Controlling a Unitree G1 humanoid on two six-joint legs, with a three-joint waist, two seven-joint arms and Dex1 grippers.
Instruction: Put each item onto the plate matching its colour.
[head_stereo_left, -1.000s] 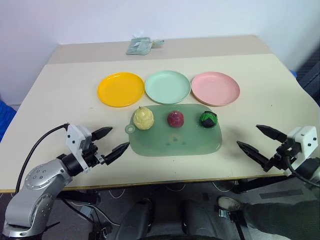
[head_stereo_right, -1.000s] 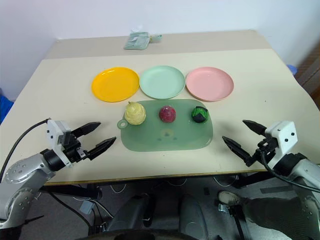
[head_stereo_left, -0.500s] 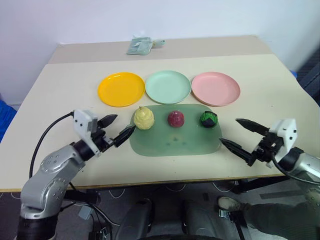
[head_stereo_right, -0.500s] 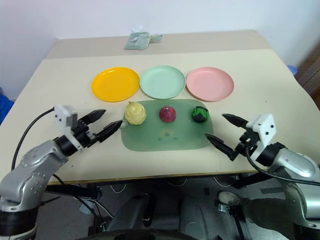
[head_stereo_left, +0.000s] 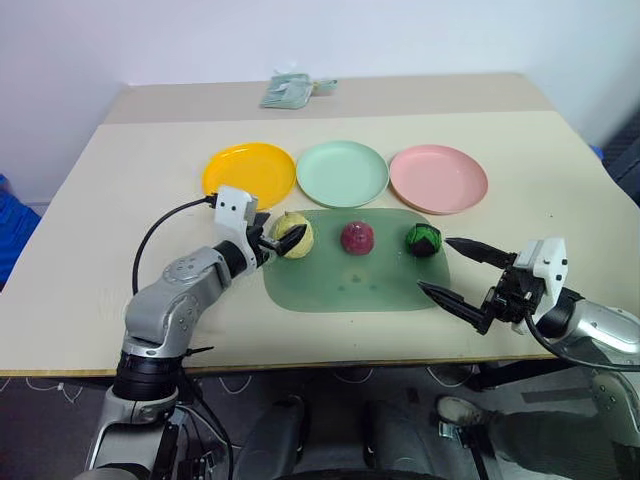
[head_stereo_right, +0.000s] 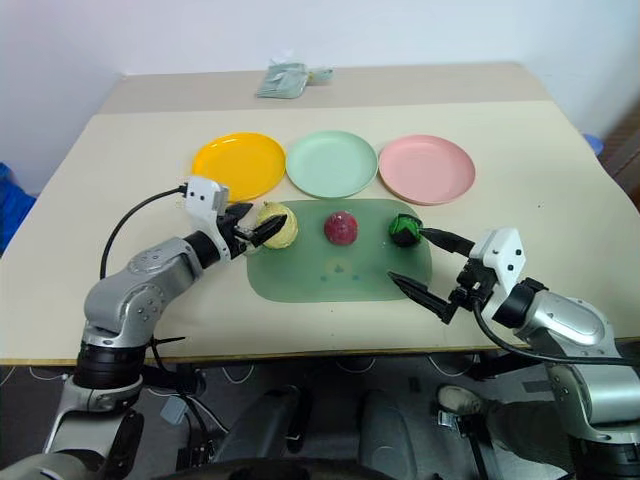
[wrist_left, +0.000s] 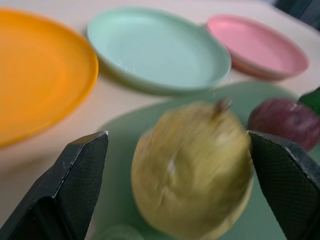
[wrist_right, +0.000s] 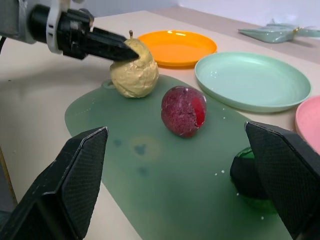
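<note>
Now, nearest the robot, the right gripper (head_stereo_left: 468, 280) hangs over the table's near right part, its two black fingers spread wide and empty, tips pointing toward the right end of the translucent green mat (head_stereo_left: 350, 285). The dark green-and-black round toy (head_stereo_left: 421, 239) lies on the mat just beyond its farther finger, not touched.

Further in, the left gripper (head_stereo_right: 262, 231) is at the pale yellow pear-shaped toy (head_stereo_right: 275, 225), which stands upright on the mat's left end, stalk up. In the left wrist view the pear (wrist_left: 192, 167) sits squarely between the two fingers, which are apart on either side of it with a gap showing only on the left; jaws wide, no grip yet. The toy lies straight ahead of the gripper along its pointing line, with its long axis vertical, across the fingers' plane. Left arm is clearly the nearer one to this item. Judgement: closing is the next step, and the lumpy round body could roll if one finger meets it first.

The maroon round toy (head_stereo_left: 357, 238) sits mid-mat, between the other two, untouched.

Beyond the mat lie three plates in a row: orange-yellow plate (head_stereo_left: 249, 172) on the left, mint green plate (head_stereo_left: 343, 172) in the middle, pink plate (head_stereo_left: 438, 178) on the right. All three bare. The orange-yellow plate lies just behind and left of the pear.

Versus one second ago: the left gripper was off the mat's left edge over bare table and has since reached in around the pear. The right gripper has swung inward toward the mat. Items unmoved.
</note>
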